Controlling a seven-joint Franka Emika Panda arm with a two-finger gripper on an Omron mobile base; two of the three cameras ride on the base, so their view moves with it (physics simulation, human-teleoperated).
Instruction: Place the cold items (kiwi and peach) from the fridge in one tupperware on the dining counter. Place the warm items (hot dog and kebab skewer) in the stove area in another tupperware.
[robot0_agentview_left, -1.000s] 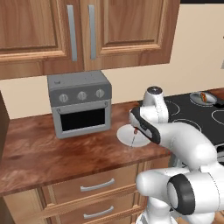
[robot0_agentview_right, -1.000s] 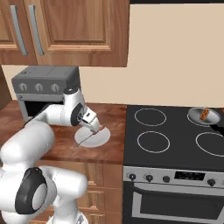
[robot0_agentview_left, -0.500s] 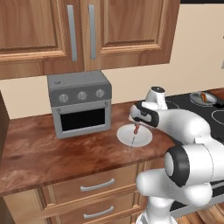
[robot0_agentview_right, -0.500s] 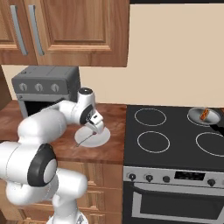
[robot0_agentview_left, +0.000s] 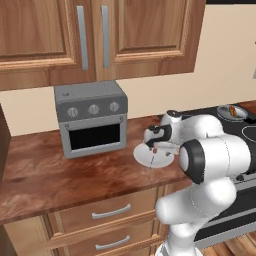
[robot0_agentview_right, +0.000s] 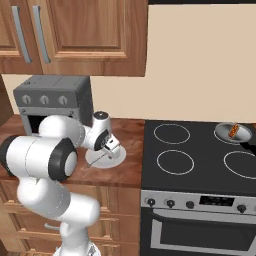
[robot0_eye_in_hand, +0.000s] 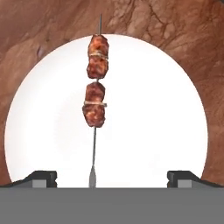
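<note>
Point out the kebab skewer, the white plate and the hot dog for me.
kebab skewer (robot0_eye_in_hand: 96, 98), hand view, lower meat chunk.
plate (robot0_eye_in_hand: 157, 122), hand view, bare white surface.
hot dog (robot0_agentview_right: 233, 131), right base view, its middle.

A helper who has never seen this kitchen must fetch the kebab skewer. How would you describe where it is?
Left of the black cooktop, on the wood counter before the grey toaster oven, sits a white plate. The kebab skewer lies on it: a thin metal pin through two browned meat chunks.

end effector (robot0_agentview_left: 154, 145) above white plate (robot0_agentview_left: 150, 157)
</note>
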